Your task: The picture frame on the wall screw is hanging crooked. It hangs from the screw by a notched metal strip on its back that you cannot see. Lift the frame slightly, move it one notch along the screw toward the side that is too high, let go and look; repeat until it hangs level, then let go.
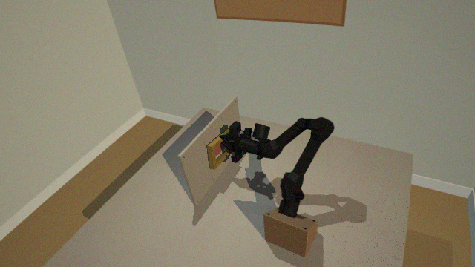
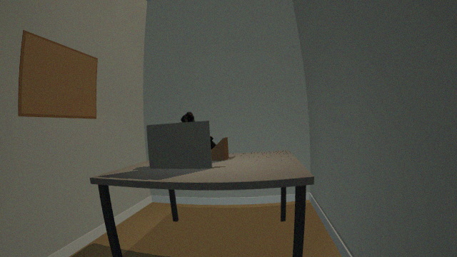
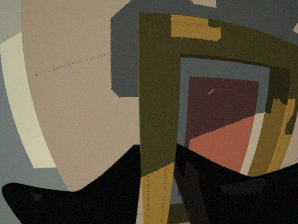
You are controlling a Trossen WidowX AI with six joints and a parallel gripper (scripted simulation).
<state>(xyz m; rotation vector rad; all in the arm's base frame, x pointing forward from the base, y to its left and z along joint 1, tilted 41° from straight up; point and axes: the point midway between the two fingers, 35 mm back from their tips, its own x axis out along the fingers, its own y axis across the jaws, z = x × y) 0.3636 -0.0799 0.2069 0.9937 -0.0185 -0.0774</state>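
The picture frame [image 1: 211, 156] [image 3: 157, 90], yellow with a reddish picture, is against the upright beige board [image 1: 194, 178] [image 3: 75, 115]. My gripper [image 1: 225, 138] [image 3: 155, 150] is shut on the frame's side bar, the left one in the wrist view, with one black finger on each side of it. In the wrist view that bar looks nearly upright and the top bar slopes down to the right, though the view is bent by the lens. The screw and the notched strip are hidden, and I cannot tell whether the frame rests on the screw. The exterior view shows only the back of the board [image 2: 178, 146].
The board stands on the table [image 1: 141, 219] [image 2: 264, 168]. The arm is mounted on a wooden block [image 1: 286, 231] [image 2: 221, 151] in front of the board. A brown panel [image 1: 278, 9] [image 2: 57, 78] is on the room wall. Arm shadows fall on the table.
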